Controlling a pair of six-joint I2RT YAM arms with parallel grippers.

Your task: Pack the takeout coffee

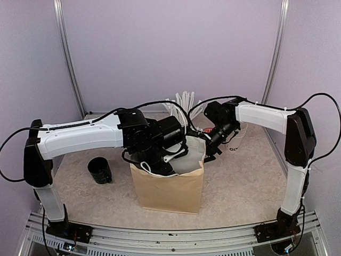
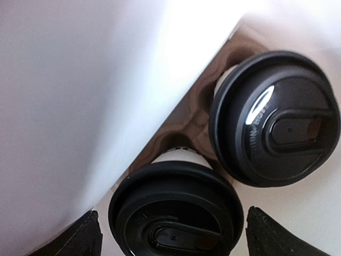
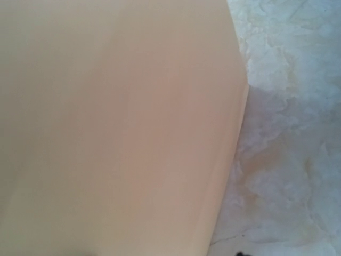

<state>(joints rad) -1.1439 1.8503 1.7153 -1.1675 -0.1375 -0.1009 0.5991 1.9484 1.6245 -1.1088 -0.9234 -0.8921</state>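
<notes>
In the left wrist view, two white paper cups with flat black lids sit in a brown cardboard carrier (image 2: 184,114) inside the bag. My left gripper (image 2: 178,239) is open. Its fingertips (image 2: 88,237) stand either side of the near lid (image 2: 176,208) without touching it. The far lidded cup (image 2: 277,120) is beside it. In the top view my left gripper (image 1: 160,160) reaches down into the brown paper bag (image 1: 168,189). Another white cup with black lettering (image 1: 235,141) stands on the table behind my right arm, its top hidden. My right gripper (image 1: 212,145) is at the bag's right rim; its jaws are hidden.
A white sheet (image 1: 191,156) lines the bag's mouth and fills the left of the left wrist view (image 2: 80,106). A dark glossy mug (image 1: 99,170) stands left of the bag. White straws (image 1: 184,102) stand at the back. The bag's wall (image 3: 117,128) fills the right wrist view.
</notes>
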